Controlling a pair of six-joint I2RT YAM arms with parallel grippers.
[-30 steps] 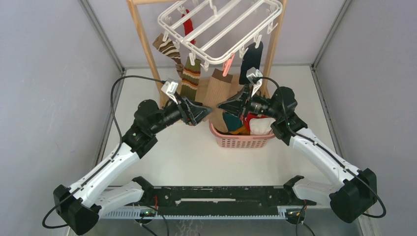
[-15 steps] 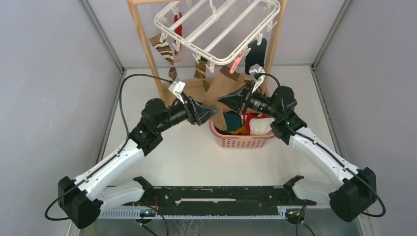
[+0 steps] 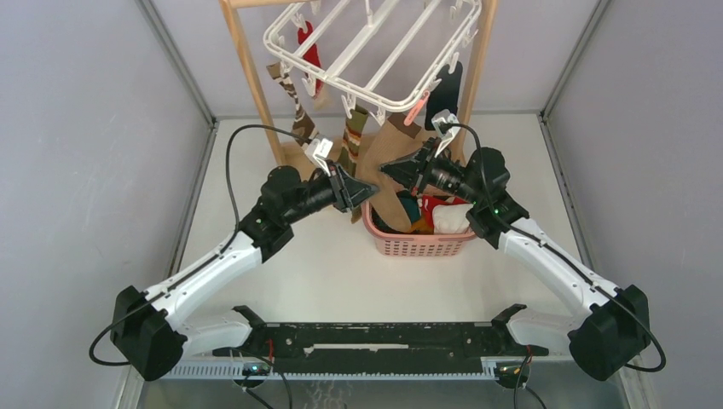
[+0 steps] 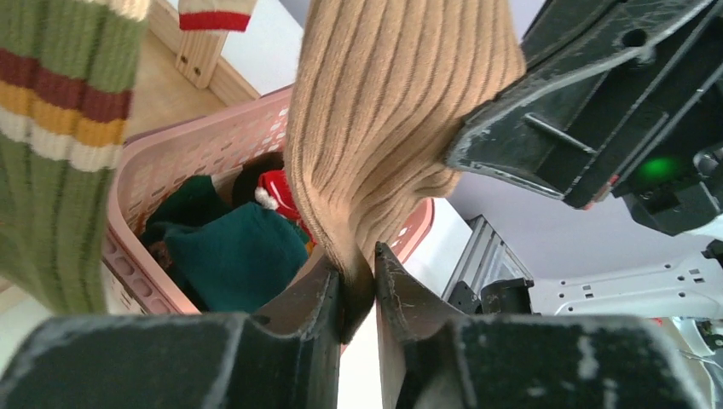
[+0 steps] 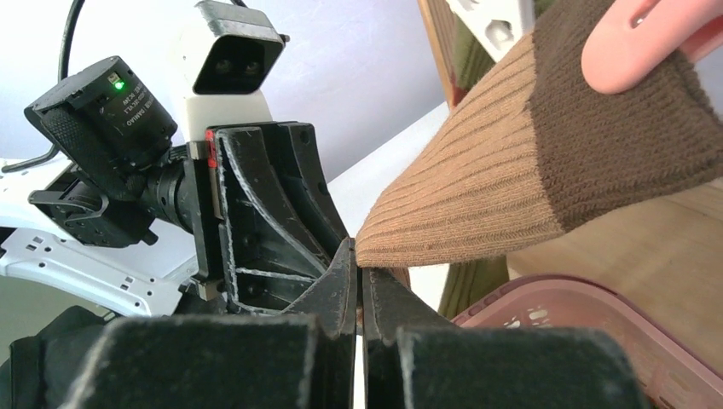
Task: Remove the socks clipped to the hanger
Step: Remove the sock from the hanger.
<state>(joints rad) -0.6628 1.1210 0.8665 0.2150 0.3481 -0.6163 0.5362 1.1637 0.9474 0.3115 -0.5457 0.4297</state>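
Note:
The white hanger (image 3: 375, 51) hangs tilted from a wooden stand (image 3: 251, 77). A tan sock (image 3: 384, 153) with a brown cuff is held at the cuff by a pink clip (image 3: 415, 109) and stretches down over the basket. My left gripper (image 3: 368, 192) is closing on its edge, about midway down. My right gripper (image 3: 385, 170) is shut, its tips pinching the sock's edge (image 5: 359, 256). A green striped sock (image 3: 351, 145), a brown striped one (image 3: 294, 94), a red one (image 3: 309, 47) and a dark one (image 3: 445, 89) also hang clipped.
A pink basket (image 3: 418, 247) under the hanger holds teal, red and white socks. The stand's wooden posts rise just behind both grippers. Grey walls close in the table on the left, right and back.
My left gripper has moved right to the tan sock and is closing on its edge, about midway down. The hanger has swung a little.

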